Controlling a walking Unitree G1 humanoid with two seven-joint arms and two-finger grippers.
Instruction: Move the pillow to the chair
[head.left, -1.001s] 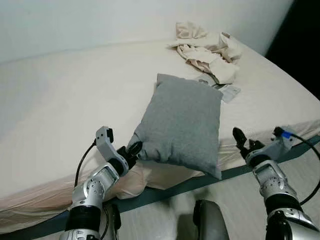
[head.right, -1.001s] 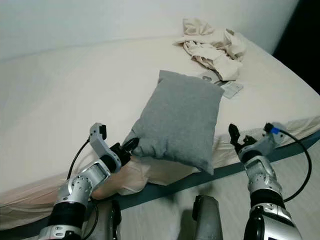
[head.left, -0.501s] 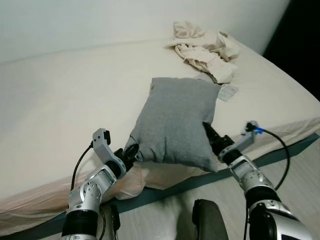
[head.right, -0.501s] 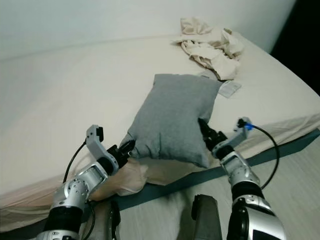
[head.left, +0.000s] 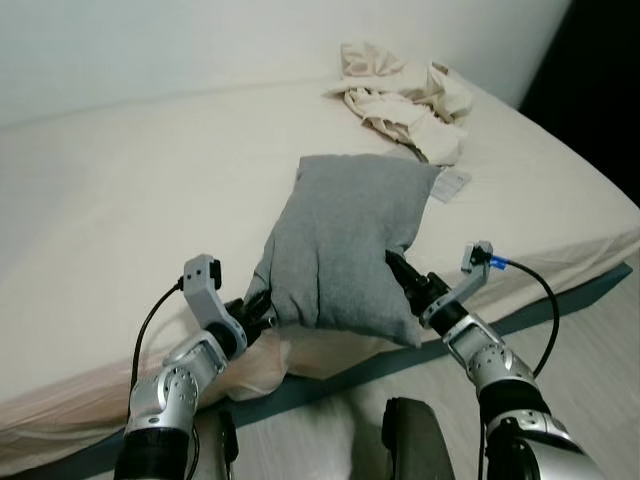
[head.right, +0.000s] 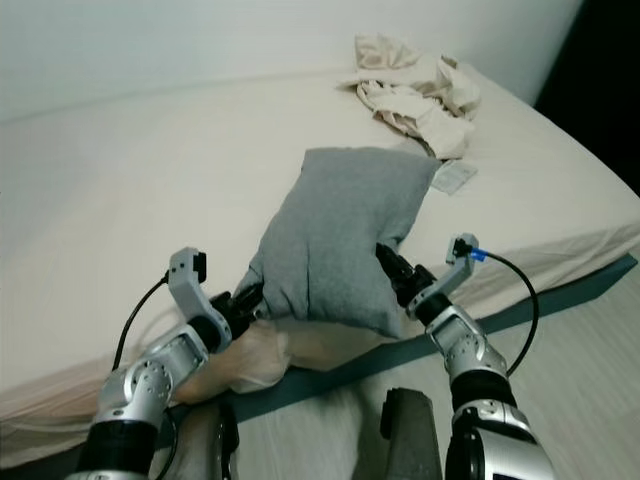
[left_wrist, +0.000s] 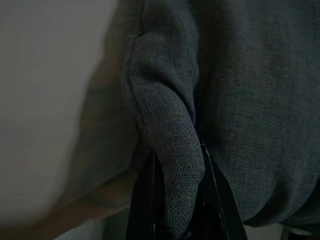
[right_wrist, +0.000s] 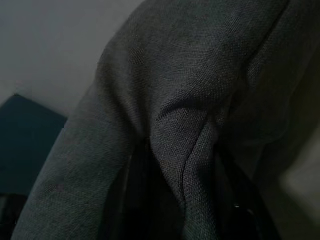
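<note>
You've got the soft grey knit pillow (head.left: 347, 245) at the near edge of the cream-sheeted bed (head.left: 120, 190), long axis running away from you, left end effector (head.left: 256, 308) clamped on a near corner and right end effector on the right side edge.

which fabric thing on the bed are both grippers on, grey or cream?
The grey pillow near the bed's front edge. The left gripper and right gripper each pinch a fold of it. The crumpled cream cloth pile lies untouched at the far corner.
</note>
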